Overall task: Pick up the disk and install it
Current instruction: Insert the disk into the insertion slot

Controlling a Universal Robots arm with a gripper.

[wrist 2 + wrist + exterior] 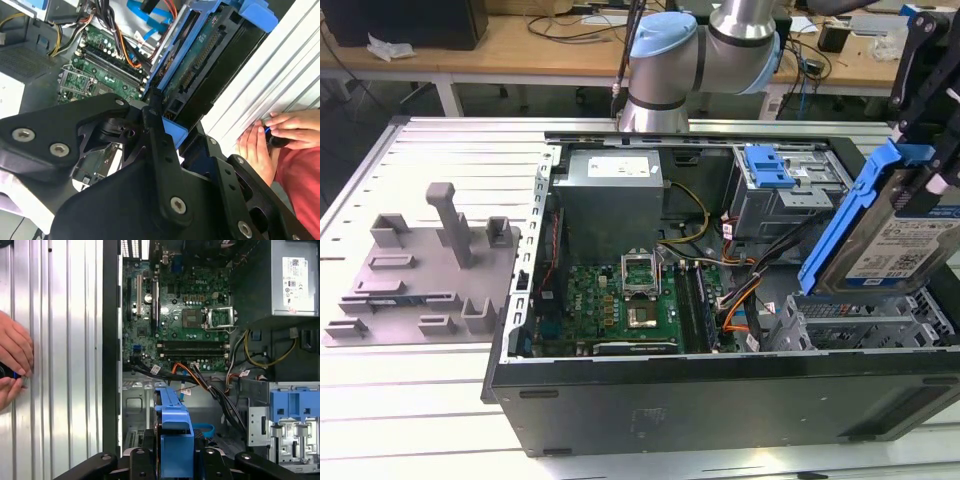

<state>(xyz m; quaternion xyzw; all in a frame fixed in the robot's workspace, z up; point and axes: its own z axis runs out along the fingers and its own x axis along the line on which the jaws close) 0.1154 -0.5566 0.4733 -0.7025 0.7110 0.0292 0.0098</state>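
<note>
grips disk point(910, 245) in closed claw point(926, 150) | holds it tilted over drive cage point(865, 320) | inside open case point(720, 395): motherboard point(620, 300), power supply point(610, 195)

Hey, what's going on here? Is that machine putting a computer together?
Pretty much. A robot arm's gripper is clamped on a disk in a blue carrier. It holds the disk steeply tilted over the open computer case, at the exterior view's right. The disk's lower end is down by the grey drive cage, but it is not seated yet. A person's hands rest on the table beside the case, away from the disk.
</note>
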